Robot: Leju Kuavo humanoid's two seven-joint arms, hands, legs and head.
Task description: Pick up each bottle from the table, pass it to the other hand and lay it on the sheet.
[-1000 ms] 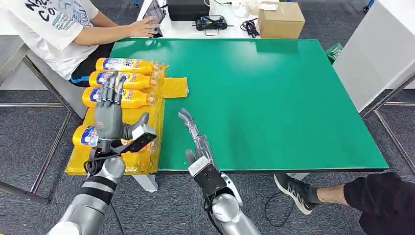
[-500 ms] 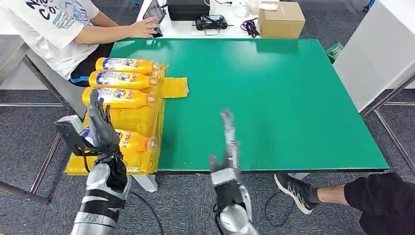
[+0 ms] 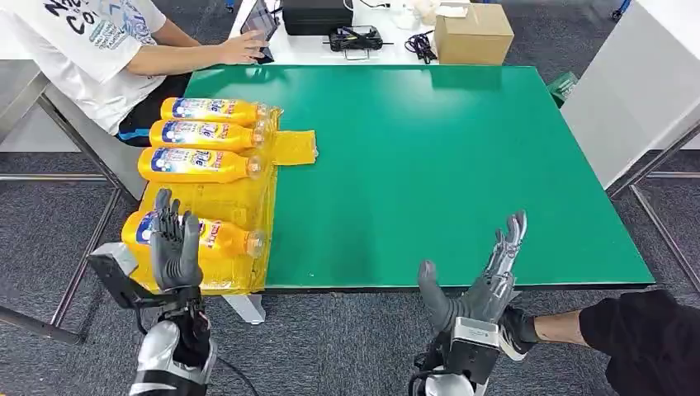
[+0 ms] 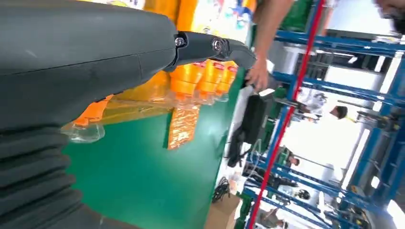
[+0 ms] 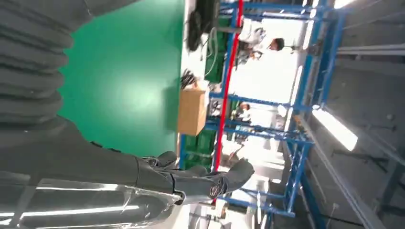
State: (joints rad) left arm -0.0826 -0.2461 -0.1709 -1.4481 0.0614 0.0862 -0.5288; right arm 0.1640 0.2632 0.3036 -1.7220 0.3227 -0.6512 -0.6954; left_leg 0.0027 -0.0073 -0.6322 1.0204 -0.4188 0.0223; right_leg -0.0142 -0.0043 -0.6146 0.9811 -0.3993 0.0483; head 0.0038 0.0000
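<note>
Over on the desk's (image 3: 462, 165) left side, four orange bottles lie flat on the yellow sheet (image 3: 227, 200), caps toward the green. Three sit close together at the far end: far bottle (image 3: 210, 110), second bottle (image 3: 202, 133), third bottle (image 3: 194, 164). Then comes a bare strip of sheet, then the near bottle (image 3: 216, 236) alone by the front edge. A small yellow flap (image 3: 295, 147) of sheet pokes out onto the green beside the far group.

Left hand (image 3: 175, 246) is up over the sheet's near corner, fingers straight and spread, nothing in them; it stands in front of the near bottle's base end, and whether it touches I can't tell. Right hand (image 3: 479, 285) hovers at the desk's front edge, well apart from the sheet, palm up, fingers (image 3: 510, 235) parted, thumb out, empty as well.

Progress? By my reading, this one looks finished or close to it: every bottle in sight is lying on the sheet, and the green surface carries none. If more bottles are due, they are not within view. A seated person (image 3: 91, 41) at the far left taps a tablet (image 3: 262, 21); a cardboard box (image 3: 474, 33) sits beyond the desk.
</note>
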